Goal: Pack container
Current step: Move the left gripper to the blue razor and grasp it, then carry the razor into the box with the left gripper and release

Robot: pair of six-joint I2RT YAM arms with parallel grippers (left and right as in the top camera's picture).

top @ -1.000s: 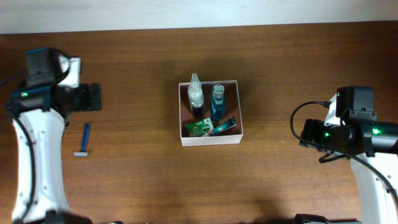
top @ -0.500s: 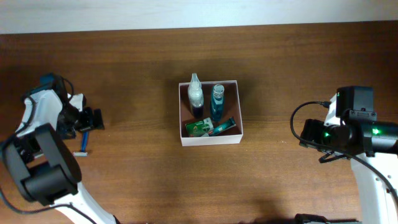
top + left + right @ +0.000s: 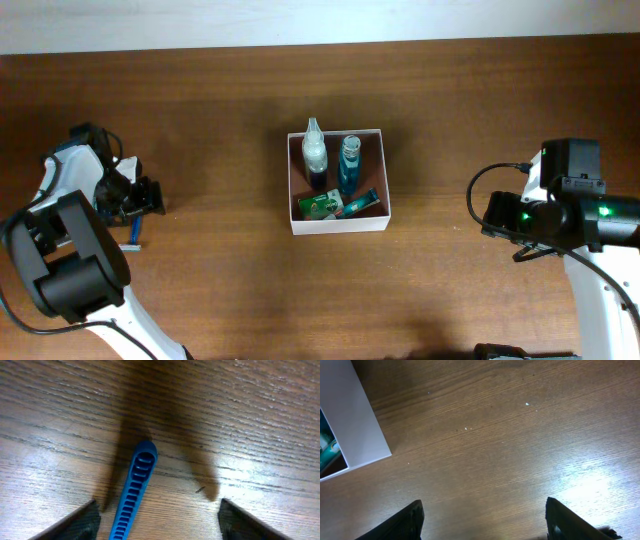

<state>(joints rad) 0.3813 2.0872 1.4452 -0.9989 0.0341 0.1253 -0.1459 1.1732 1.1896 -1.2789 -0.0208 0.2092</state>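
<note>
Left wrist cam first: the left gripper (image 3: 157,519) has its two dark fingertips (image 3: 86,519) poking in at the bottom corners of the frame, spread wide apart. The blue razor (image 3: 136,489) has its ribbed handle lying between them, closer to the left tip, and neither tip looks to be touching it. The handle's rounded end points up the frame, and past it there's just the wooden table (image 3: 240,415) with a dark shadow on it. Right wrist cam is similar: the right gripper (image 3: 487,522) has its tips at the bottom of the frame, also wide apart with nothing between them but wood. The container (image 3: 355,420) has a white corner showing at the upper left edge. From overhead, the container sits about dead centre of the frame, well apart from both arms. Inside it, a white-topped spray bottle (image 3: 314,150) and a teal bottle (image 3: 349,165) lie side by side. A green packet (image 3: 322,206) and a small teal tube (image 3: 362,200) lie along the bottom wall. The razor is far left, just below the left gripper, and the right arm is over at the right edge.
</note>
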